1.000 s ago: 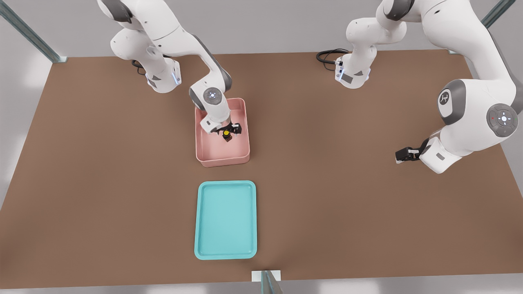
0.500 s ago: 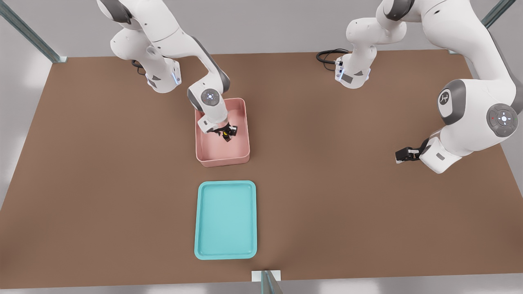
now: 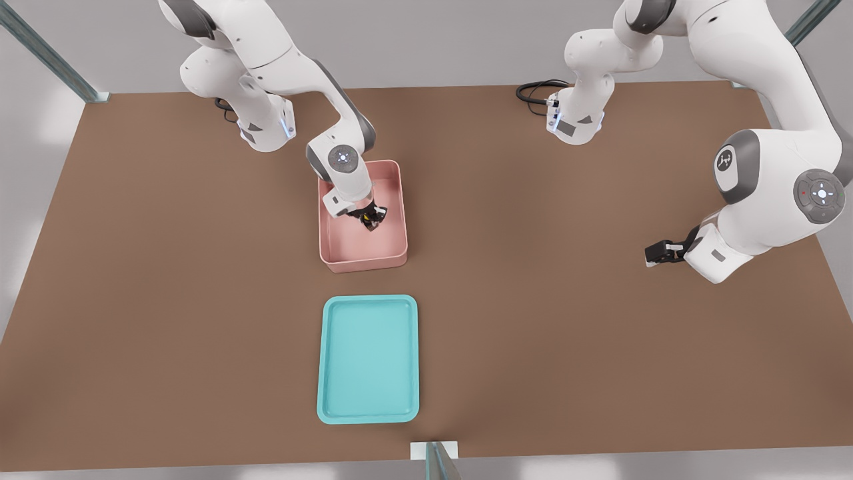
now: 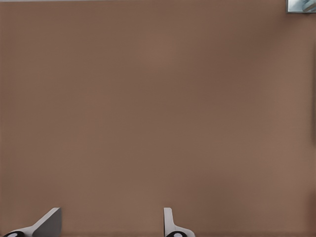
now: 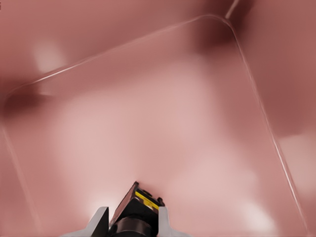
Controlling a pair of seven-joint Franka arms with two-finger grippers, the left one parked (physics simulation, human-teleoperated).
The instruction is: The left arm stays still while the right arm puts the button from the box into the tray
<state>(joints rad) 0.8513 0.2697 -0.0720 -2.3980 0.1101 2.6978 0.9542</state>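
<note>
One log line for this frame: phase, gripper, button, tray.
phase: grasp in box | gripper: shut on button, low inside box | button: between fingers, not lifted out | tray: holds nothing

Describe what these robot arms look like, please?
Both arms are glossy white rounded segments with grey joint covers. The right arm has a round cap with a small light; its black gripper, with pale fingertips, sits in the pink box. Black cables coil at one base.

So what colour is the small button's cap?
Yellow cap on the black button, clearest in the right wrist view, between the gripper fingers.
</note>
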